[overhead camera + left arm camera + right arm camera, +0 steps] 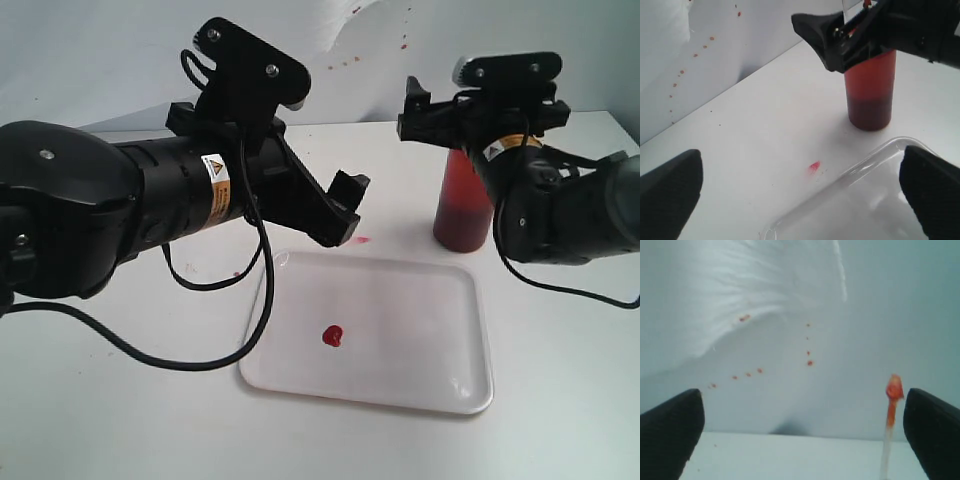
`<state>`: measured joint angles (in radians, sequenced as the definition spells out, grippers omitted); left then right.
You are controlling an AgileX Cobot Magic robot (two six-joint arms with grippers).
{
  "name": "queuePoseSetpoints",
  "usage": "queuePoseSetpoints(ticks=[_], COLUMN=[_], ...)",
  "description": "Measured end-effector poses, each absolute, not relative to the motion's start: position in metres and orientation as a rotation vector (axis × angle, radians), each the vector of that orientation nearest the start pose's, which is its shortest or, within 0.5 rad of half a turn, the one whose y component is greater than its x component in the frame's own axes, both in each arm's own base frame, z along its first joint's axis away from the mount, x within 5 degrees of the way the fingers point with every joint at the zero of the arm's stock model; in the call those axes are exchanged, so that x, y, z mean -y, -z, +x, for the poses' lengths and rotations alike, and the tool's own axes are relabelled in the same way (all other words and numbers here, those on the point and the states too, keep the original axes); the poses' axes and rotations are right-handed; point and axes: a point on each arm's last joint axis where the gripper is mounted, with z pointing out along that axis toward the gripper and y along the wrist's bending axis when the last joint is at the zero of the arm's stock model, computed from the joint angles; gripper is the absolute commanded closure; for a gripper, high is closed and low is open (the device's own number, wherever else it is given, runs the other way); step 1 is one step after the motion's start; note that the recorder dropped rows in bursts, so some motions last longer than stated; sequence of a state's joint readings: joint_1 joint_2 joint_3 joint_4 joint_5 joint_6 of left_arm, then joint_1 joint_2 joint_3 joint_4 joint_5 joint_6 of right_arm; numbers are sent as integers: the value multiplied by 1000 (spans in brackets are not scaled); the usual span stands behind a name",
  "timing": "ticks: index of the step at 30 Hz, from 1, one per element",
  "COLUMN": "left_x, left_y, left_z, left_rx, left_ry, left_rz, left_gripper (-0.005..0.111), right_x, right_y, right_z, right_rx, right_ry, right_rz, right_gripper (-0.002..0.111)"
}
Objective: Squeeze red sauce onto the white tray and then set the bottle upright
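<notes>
The bottle (461, 205) stands upright on the table just beyond the white tray's (420, 300) far right corner, with dark red sauce pooled in its lower part. A small heart-shaped blob of red sauce (333, 336) lies on the tray. My right gripper (480, 118) hovers at the bottle's top, open. In the right wrist view the red-stained nozzle (891, 410) rises close to one finger, untouched. My left gripper (340, 215) hangs open over the tray's far left corner (860, 200), holding nothing. From there the bottle (870, 90) shows ahead.
A pinkish-red smear (814, 167) marks the table beside the tray's far edge. Red specks (809, 362) dot the white backdrop behind the table. A black cable (200, 360) from the left arm loops over the table near the tray's left side.
</notes>
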<state>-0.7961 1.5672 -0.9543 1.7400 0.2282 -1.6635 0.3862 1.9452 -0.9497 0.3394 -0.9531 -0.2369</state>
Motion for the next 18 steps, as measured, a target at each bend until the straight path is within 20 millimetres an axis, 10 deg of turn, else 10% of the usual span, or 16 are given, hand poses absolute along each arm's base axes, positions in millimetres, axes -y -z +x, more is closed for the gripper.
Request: queuePoseSetpoints(ticks=[9,12,16,18], left_x=[232,232,231,229], left_y=[-257,-257,-260,-265], left_z=[255,255,254,253], left_rx=[-1912,-1912,-1908,-1895], left_ry=[215,215,220,229], left_rz=[743,743,735,724], left_gripper=[8,35,107,106], right_x=[-130,-127,-120,-114], right_y=[-278,-311,-351,-369], right_z=[348,330,300,282], right_rx=[-1445,-1428,-1410,-1406], right_ry=[-162,-190,-198,-183], right_rz=[-144,-200,-275,-316], right_gripper=[3,3,5,8])
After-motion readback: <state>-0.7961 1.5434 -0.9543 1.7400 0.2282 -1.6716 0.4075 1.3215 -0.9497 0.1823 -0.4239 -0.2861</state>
